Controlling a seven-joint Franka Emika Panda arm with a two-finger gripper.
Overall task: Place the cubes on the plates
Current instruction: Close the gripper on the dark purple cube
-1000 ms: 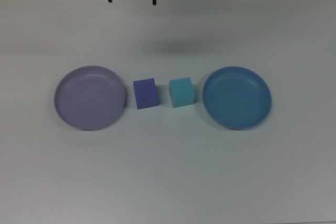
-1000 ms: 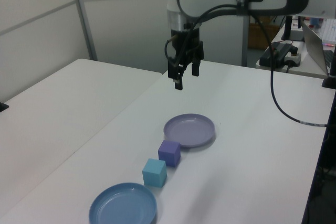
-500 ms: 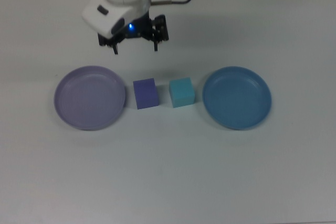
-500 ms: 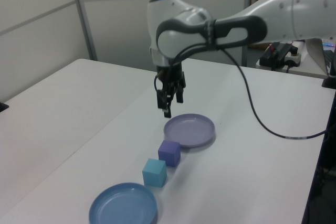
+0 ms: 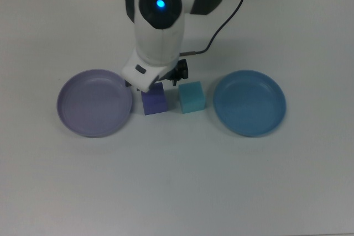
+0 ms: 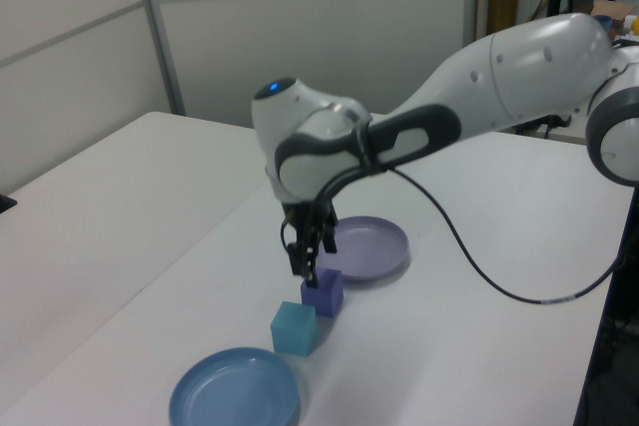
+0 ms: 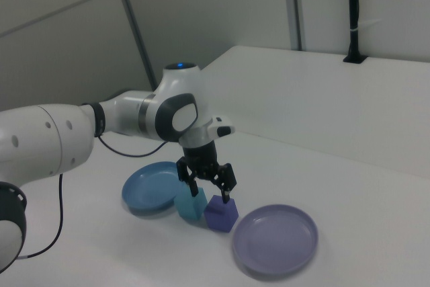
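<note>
Having descended, open jaws hover over purple cube (image 7: 221, 212).

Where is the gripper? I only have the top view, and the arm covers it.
Observer: In the right view the gripper hangs low over the purple cube, with its tips still a little above the cube's top.
Operator: Open or shut?
Observer: Open. The right view shows a clear gap between the two fingers, which are not closed on anything.
Operator: Is the cube off the table yet?
Observer: No. In the left view it sits flat on the table, next to the teal cube.
</note>
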